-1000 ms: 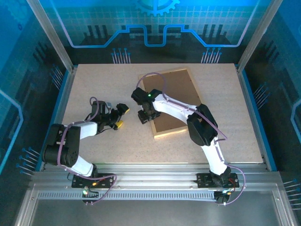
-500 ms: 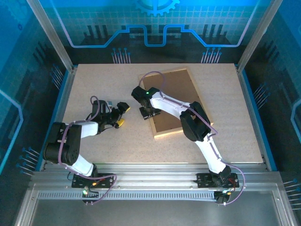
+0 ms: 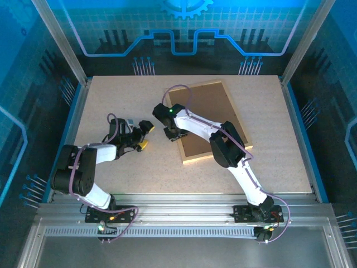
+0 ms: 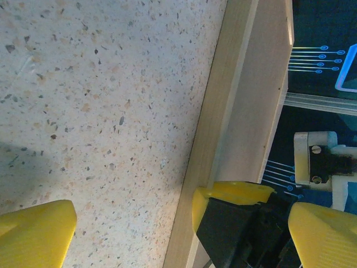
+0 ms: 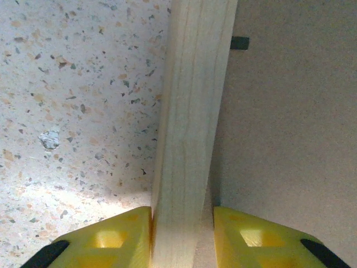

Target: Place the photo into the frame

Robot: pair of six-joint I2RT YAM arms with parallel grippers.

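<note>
The frame (image 3: pixel 215 154) lies back side up on the table, its thin light wood rim around a brown backing board (image 3: pixel 209 114). The photo is hidden. My right gripper (image 3: pixel 172 133) is at the frame's left edge. In the right wrist view its yellow fingers (image 5: pixel 120 237) straddle the wood rail (image 5: pixel 192 111); the left one presses on it and the right one stands close against its inner side. My left gripper (image 3: pixel 144 135) hovers wide open over bare table just left of the frame, its fingers (image 4: pixel 33 231) far apart and nothing between them.
The speckled tabletop (image 3: pixel 122 100) has free room to the left of and in front of the frame. In the left wrist view the frame's rail (image 4: pixel 223 139) runs diagonally, with the right gripper's yellow and black fingertip (image 4: pixel 234 220) on it. Blue enclosure walls (image 3: pixel 39 84) ring the table.
The right gripper has shifted a little left and back along the frame's left edge, and its jaws have narrowed onto the rail. The left arm has hardly moved.
</note>
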